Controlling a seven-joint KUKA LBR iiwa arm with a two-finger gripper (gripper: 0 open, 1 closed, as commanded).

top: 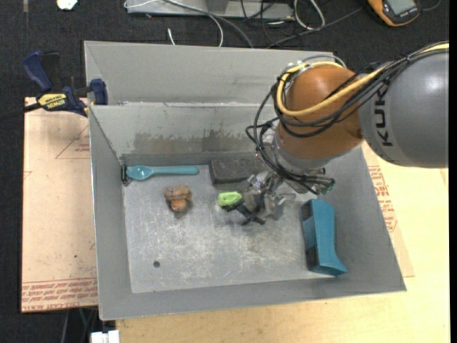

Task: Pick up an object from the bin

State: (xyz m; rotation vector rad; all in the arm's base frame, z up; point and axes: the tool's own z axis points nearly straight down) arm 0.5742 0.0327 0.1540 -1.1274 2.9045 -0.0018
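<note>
My gripper (263,197) hangs low over the middle of the bin, under the orange wrist cover. Just to its left lies a small bright green piece (229,200). The small black parts at the gripper's lower end are its own fingertips. A dark grey rectangular block (233,168) lies against the back wall, just up and left of the gripper. I see nothing held in the gripper.
A blue oblong box (321,237) lies at the right, close to the arm. A light blue spoon (158,171) rests along the back wall at the left. A brown rounded lump (178,196) sits left of centre.
</note>
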